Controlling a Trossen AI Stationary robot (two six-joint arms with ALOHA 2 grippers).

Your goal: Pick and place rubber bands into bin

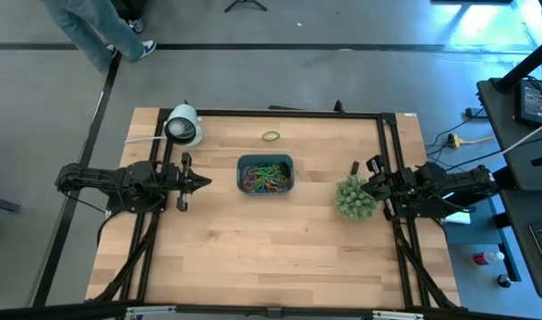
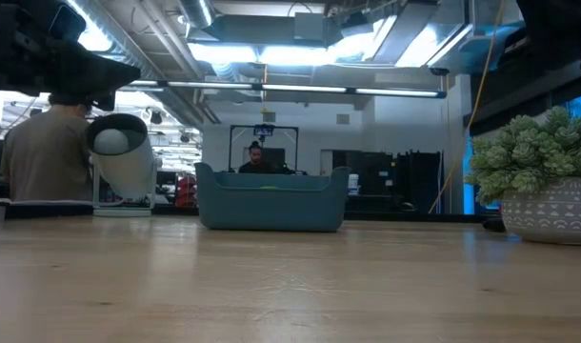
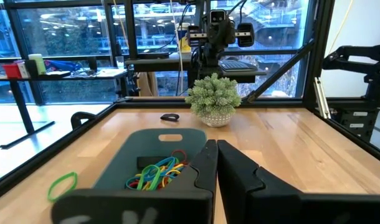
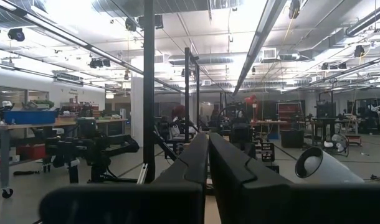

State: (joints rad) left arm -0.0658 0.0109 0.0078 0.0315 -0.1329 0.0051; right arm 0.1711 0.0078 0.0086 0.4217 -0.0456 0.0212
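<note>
Most rubber bands [image 1: 266, 178] sit in the bin [image 1: 290, 164]; one green band [image 1: 270, 136] lies outside (beyond the bin). Both grippers' fingers are pressed together, empty; you'll need the left gripper [image 1: 203, 183] to open and reach it.

The bench [image 1: 271, 258] is carrying 1 bin [image 1: 265, 161], 1 potted plant [image 1: 354, 197], 1 white dome-shaped object [image 1: 183, 125] and 1 small dark block [image 1: 354, 167]. 1 green rubber band [image 1: 270, 136] is lying loose; a tangle of rubber bands [image 1: 265, 177], too bunched to count, is sitting in the bin.
</note>
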